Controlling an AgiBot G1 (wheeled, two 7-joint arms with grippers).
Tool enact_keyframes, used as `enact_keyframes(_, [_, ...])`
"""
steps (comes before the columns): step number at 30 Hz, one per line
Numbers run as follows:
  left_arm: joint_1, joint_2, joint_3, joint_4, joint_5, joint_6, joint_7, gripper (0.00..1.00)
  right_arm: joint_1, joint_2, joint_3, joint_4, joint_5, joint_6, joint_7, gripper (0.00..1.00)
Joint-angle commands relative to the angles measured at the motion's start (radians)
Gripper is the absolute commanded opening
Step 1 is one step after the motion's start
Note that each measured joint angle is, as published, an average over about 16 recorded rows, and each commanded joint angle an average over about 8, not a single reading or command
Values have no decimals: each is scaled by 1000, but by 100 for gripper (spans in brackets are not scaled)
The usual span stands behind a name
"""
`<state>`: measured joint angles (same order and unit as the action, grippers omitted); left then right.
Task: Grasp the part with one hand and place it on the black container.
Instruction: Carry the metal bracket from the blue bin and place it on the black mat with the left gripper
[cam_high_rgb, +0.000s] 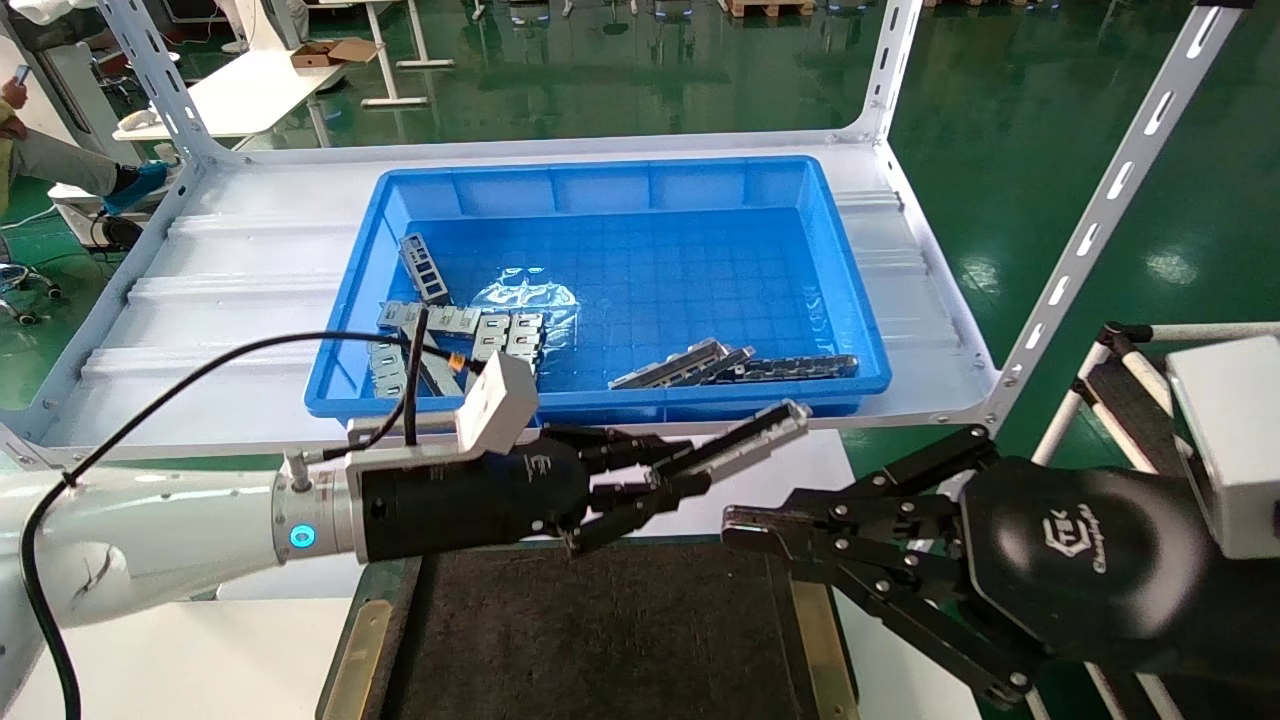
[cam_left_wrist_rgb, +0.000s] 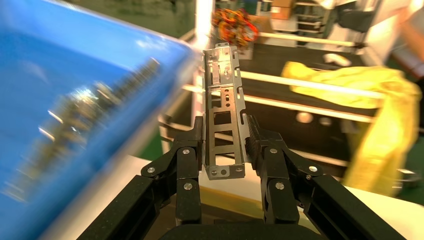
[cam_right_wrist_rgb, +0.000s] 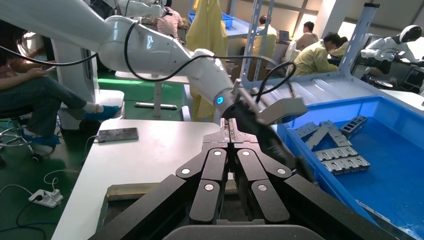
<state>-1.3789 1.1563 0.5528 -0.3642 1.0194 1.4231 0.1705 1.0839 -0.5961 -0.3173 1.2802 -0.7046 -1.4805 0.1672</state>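
Note:
My left gripper (cam_high_rgb: 665, 478) is shut on the part (cam_high_rgb: 748, 440), a slim silver strip with rectangular cutouts, and holds it in the air just in front of the blue bin's near wall, above the far edge of the black container (cam_high_rgb: 600, 640). In the left wrist view the part (cam_left_wrist_rgb: 223, 107) stands between the two fingers (cam_left_wrist_rgb: 258, 140), gripped by its side edges near one end. My right gripper (cam_high_rgb: 745, 528) is shut and empty, hovering over the black container's right side, close to the left gripper. Its fingers (cam_right_wrist_rgb: 230, 131) meet in the right wrist view.
A blue plastic bin (cam_high_rgb: 850, 300) on the white shelf holds several more metal strips (cam_high_rgb: 460, 330) at its left and a few (cam_high_rgb: 735, 365) near its front wall. White shelf posts (cam_high_rgb: 1100, 210) rise at the right. Brass strips (cam_high_rgb: 350, 650) line the black container's sides.

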Motion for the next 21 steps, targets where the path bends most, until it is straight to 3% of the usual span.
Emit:
enact_keyframes(1, [44, -17, 0, -38, -9, 23, -30, 0, 0, 0, 0, 0, 0, 0, 0, 0])
enact_keyframes(8, [246, -44, -5, -143, -35, -43, -105, 0, 0, 0, 0, 0, 0, 0, 0, 0])
enact_keyframes(21, [515, -9, -35, -305, -37, -463, -200, 0, 0, 0, -1, 0, 1, 0, 0, 0])
